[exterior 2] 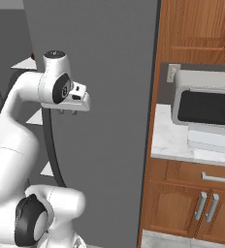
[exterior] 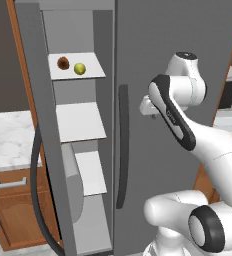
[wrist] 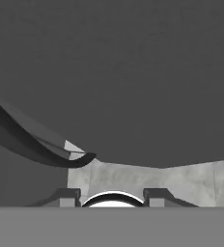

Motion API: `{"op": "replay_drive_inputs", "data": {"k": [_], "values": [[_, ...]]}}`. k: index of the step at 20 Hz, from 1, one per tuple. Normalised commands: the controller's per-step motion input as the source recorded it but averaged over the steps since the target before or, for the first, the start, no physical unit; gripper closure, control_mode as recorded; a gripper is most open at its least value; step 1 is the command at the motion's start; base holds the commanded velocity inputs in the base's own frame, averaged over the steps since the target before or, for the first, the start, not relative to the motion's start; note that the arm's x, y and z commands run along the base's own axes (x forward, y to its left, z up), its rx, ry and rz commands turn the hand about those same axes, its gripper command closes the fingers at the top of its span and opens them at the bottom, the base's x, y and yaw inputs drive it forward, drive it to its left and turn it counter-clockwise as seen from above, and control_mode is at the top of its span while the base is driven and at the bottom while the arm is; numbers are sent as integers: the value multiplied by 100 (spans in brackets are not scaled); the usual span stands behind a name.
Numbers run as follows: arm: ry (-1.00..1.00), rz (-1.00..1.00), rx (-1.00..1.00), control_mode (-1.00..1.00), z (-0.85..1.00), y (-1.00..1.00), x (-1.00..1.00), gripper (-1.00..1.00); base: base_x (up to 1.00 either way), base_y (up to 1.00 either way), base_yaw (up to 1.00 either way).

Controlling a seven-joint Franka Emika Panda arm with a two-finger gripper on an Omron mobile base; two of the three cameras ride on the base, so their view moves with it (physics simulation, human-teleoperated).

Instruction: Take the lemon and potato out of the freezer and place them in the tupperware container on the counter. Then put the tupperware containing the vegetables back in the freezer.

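Observation:
The freezer (exterior: 80, 150) stands open at the left of the big grey fridge. On its top white shelf the brown potato (exterior: 63, 63) lies just left of the yellow-green lemon (exterior: 79, 68). My gripper (exterior: 148, 110) (exterior 2: 68, 113) hangs in front of the shut grey fridge door, right of the freezer and lower than that shelf, pointing down. In the hand view its fingertips (wrist: 68, 197) stand apart with nothing between them. The pale tupperware container (exterior 2: 210, 139) rests on the marble counter (exterior 2: 168, 140) in front of the microwave, far right of the gripper.
The open freezer door (exterior: 38, 115) juts out at the left with a curved dark handle (exterior: 35, 185). A long dark handle (exterior: 122, 150) runs down the shut fridge door. The microwave (exterior 2: 206, 104) sits behind the container. More marble counter (exterior: 8, 140) lies left of the fridge.

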Motion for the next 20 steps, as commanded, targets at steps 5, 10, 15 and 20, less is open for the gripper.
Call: {"op": "replay_drive_inputs", "data": {"k": [5, 10, 15, 20], "values": [[-12, 0, 0, -100, 0, 0, -20, -100, 0, 0, 0], [-31, 0, 0, -100, 19, 0, -57, -100, 0, 0, 0], [-26, 0, -1, -100, 34, 0, -58, -100, 0, 0, 0], [-11, 0, -2, -100, 20, 0, -54, -100, 0, 0, 0]]}}
